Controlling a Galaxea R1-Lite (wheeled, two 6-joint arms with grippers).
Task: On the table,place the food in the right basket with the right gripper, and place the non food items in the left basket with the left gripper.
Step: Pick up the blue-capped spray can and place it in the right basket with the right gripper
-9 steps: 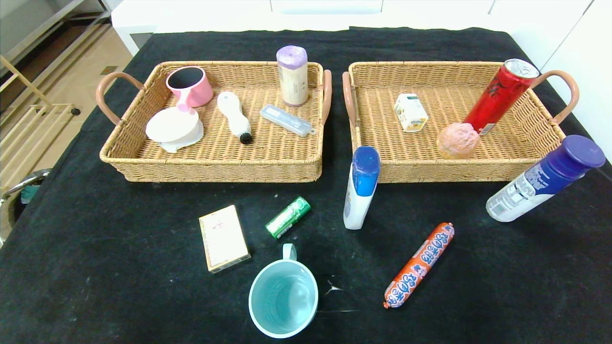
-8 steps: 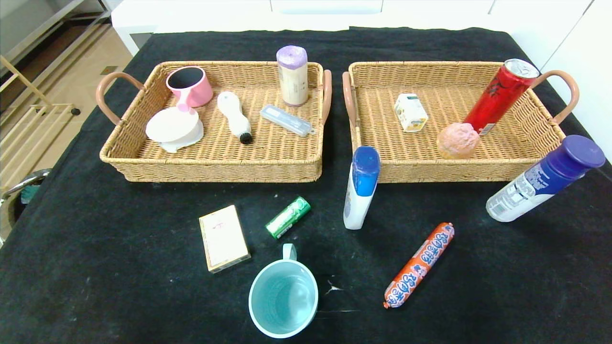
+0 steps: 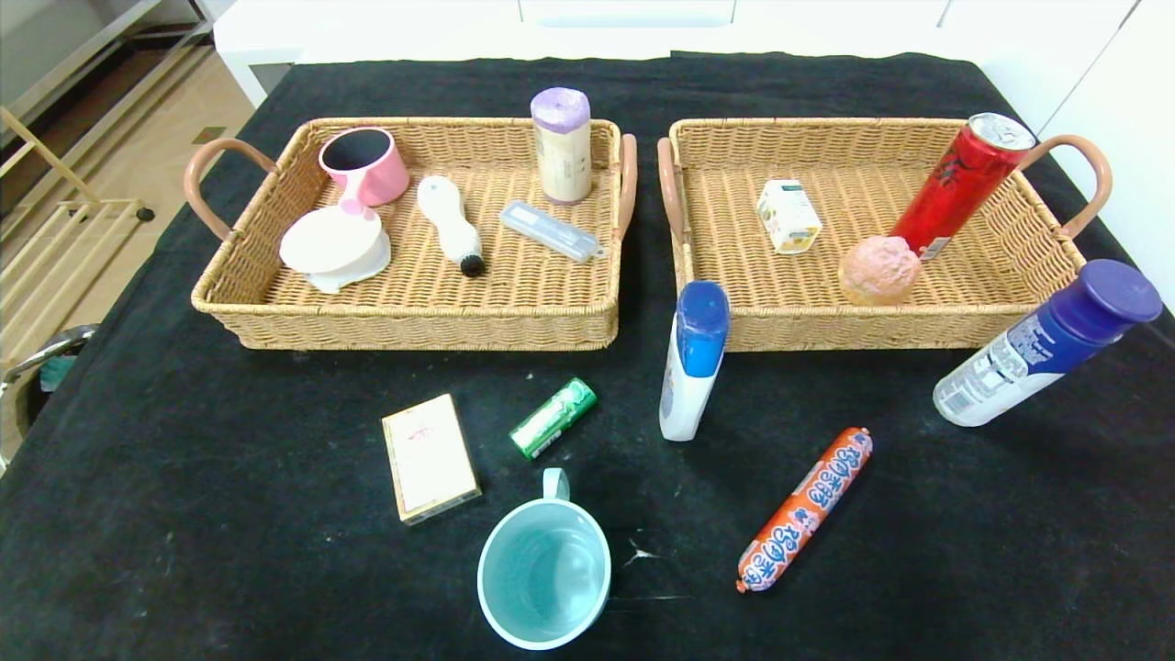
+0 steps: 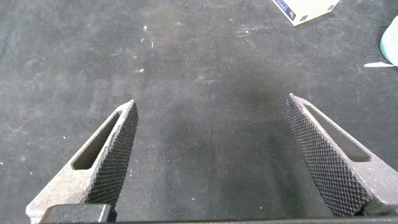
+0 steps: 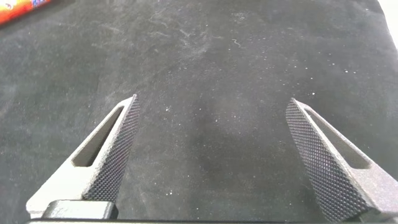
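**Both arms poised, six items still out on the black cloth**

The left gripper (image 4: 211, 158) hangs over bare black cloth (image 3: 184, 514) with its fingers spread wide and nothing between them; neither arm shows in the head view. Its wrist view catches a corner of the cream box (image 4: 306, 9) and the edge of the teal mug (image 4: 392, 40), both ahead of the fingertips and off to one side. On the table, the cream box (image 3: 430, 457) lies flat on the left, long axis running roughly toward the baskets; the green tube (image 3: 553, 418) lies slantwise just beside it, the teal mug (image 3: 545, 574) stands upright nearer the robot, handle pointing away. The left basket (image 3: 404, 326) already holds five non-food pieces.

Right of centre stands the blue-capped white bottle (image 3: 693, 360), close against the right basket (image 3: 909, 326). The orange sausage (image 3: 806, 509) lies diagonally, far end angled rightward. The purple-capped bottle (image 3: 1046, 344) stands far right.

The right gripper (image 5: 211, 158), likewise wide open and empty, sees only the sausage's end (image 5: 22, 7) ahead of its fingers; that arm looks nearer the sausage, and a grasp across its slanted length seems the likely call.
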